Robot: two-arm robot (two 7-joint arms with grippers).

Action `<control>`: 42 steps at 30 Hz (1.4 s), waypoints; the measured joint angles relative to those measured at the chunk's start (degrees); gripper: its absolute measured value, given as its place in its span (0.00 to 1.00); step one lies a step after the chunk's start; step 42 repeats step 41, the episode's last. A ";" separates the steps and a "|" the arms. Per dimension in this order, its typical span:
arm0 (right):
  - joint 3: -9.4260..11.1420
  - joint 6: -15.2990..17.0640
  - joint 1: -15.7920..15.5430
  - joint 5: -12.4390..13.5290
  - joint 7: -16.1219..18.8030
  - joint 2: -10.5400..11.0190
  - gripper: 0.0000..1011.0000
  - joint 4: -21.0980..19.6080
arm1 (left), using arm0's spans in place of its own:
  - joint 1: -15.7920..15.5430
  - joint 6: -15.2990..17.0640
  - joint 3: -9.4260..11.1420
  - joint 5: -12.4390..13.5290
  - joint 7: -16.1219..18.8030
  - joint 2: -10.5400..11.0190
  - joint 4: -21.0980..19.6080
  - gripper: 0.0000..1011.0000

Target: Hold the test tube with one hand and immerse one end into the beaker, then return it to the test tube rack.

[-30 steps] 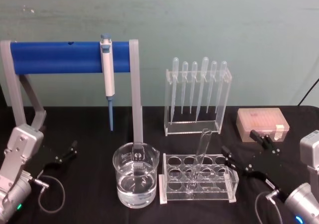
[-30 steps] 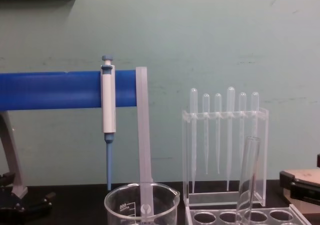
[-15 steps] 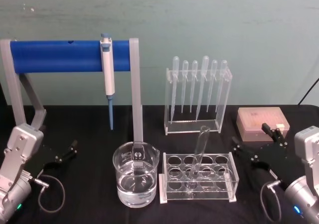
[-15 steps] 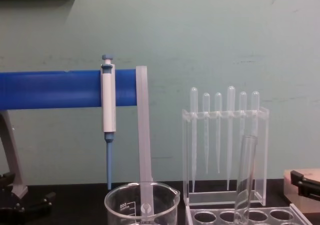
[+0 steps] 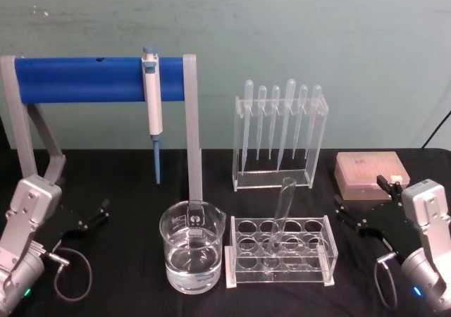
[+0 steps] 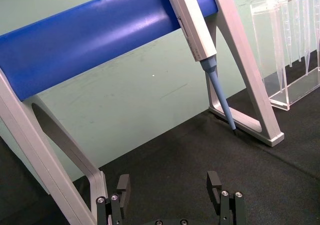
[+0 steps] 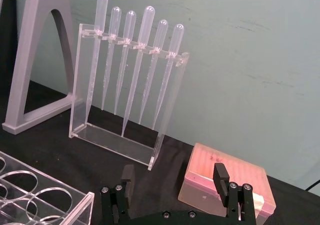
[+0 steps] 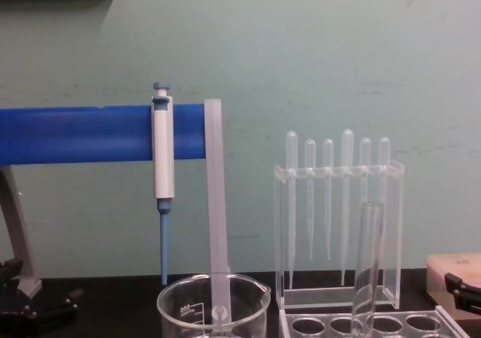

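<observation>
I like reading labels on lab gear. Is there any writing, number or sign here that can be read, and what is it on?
White print on the beaker: looks like "600" beside some scale marks, blurred, so I am not certain.
Blue pipette hanging on the stand: no print that can be read.
Pink box: no lettering that can be read.
Nothing else carries legible text.

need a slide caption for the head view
Test tube standing in its rack beside the beaker; both claws, left and right, open.
</observation>
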 joint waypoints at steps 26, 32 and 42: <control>0.10 -0.05 0.06 -0.87 -0.57 -0.31 0.99 0.10 | 0.00 0.00 0.00 0.00 0.00 0.00 0.00 0.99; 0.09 -0.05 0.06 -0.81 -0.54 -0.28 0.99 0.10 | 0.00 0.00 0.00 0.00 0.00 0.00 0.00 0.99; 0.09 -0.05 0.06 -0.74 -0.50 -0.28 0.99 0.10 | 0.00 0.00 0.00 0.00 0.00 0.00 0.00 0.99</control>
